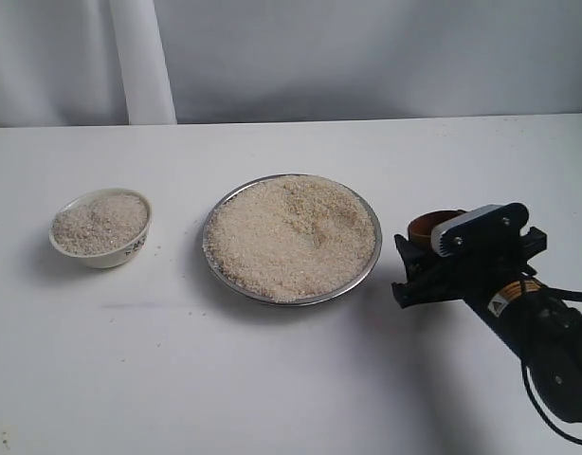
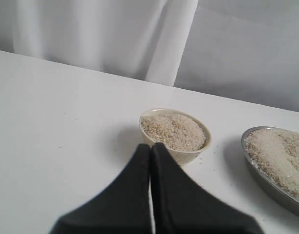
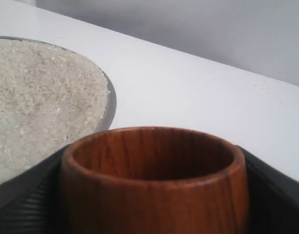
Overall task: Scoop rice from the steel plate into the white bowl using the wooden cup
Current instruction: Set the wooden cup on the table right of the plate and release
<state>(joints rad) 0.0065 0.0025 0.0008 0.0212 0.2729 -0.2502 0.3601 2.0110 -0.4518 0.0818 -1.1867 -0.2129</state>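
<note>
The steel plate (image 1: pixel 375 252) lies mid-table, heaped with rice (image 1: pixel 291 237). To its left stands the white bowl (image 1: pixel 130 249), nearly full of rice (image 1: pixel 100 224). Just right of the plate, my right gripper (image 1: pixel 428 251) is shut on the wooden cup (image 1: pixel 426 225). The right wrist view shows the cup (image 3: pixel 154 190) upright between the dark fingers (image 3: pixel 23 195), with no grains on its visible inner wall; the plate rim (image 3: pixel 110 105) is close beside it. My left gripper (image 2: pixel 150 146) is shut and empty, high over the table and well away from the bowl (image 2: pixel 188 155). It is outside the exterior view.
A white tabletop (image 1: pixel 272 379) carries everything, with a pale curtain (image 1: pixel 139 57) along the far edge. A few stray grains lie on the table beside the bowl (image 2: pixel 208 157). The right arm's black body (image 1: pixel 547 341) fills the lower right corner.
</note>
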